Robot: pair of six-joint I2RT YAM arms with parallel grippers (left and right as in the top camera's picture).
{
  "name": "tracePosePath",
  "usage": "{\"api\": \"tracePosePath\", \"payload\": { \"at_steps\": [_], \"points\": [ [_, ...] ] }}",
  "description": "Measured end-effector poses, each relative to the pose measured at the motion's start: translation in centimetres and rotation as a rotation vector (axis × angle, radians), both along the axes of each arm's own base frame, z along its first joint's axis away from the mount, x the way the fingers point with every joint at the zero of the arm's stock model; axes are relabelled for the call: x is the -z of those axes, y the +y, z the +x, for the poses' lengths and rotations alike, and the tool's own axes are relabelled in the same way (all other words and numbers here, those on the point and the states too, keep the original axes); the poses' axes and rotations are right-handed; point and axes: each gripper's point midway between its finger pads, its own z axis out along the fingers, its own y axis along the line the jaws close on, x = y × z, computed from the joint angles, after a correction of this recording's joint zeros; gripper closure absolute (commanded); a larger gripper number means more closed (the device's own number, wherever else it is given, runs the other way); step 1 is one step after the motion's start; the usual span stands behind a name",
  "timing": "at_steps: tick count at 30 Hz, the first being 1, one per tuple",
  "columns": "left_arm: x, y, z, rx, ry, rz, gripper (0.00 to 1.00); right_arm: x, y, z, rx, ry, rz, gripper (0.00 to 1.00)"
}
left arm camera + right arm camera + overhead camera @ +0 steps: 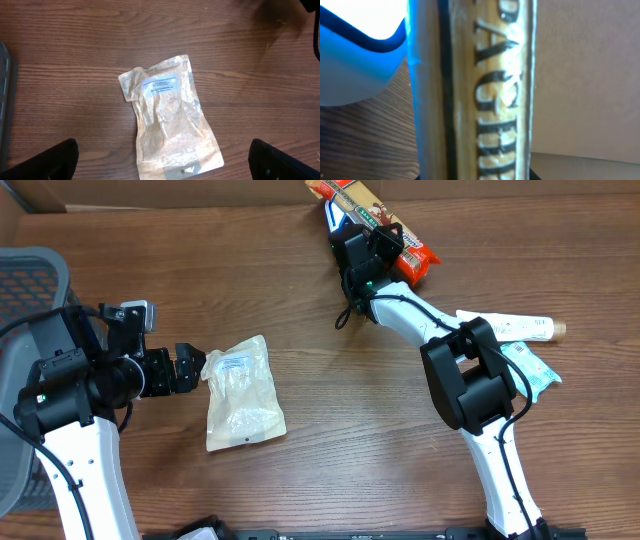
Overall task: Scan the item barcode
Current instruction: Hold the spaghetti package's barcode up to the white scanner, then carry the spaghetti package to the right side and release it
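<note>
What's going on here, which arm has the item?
The right hand looks closed on a packet at the far side of the table; the packet fills its wrist view. The left hand is open and holds nothing, next to a clear pouch lying flat.

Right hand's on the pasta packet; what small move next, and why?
Probably lift the pasta packet a little: the right hand looks closed on it, it fills that wrist view, and the left hand sits open by the pouch, holding nothing.
</note>
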Motion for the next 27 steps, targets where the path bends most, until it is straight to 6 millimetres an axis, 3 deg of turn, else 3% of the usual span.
{"api": "tracePosePath", "payload": {
  "at_steps": [18, 21, 25, 27],
  "points": [
    [0.0, 0.0, 0.0, 0.0, 0.0, 0.0, 0.0, -0.8, 0.1, 0.3, 0.004, -0.036, 0.006, 0.97],
    [0.0, 0.0, 0.0, 0.0, 0.0, 0.0, 0.0, -0.1, 0.0, -0.4, 0.022, -0.003, 0.001, 0.97],
    [0.0, 0.0, 0.0, 0.0, 0.001, 0.0, 0.0, 1.6, 0.2, -2.8, 0.033, 0.117, 0.07, 0.96],
    [0.0, 0.0, 0.0, 0.0, 0.0, 0.0, 0.0, 1.0, 0.7, -4.4, 0.021, 0.176, 0.163, 0.96]
  ]
}}
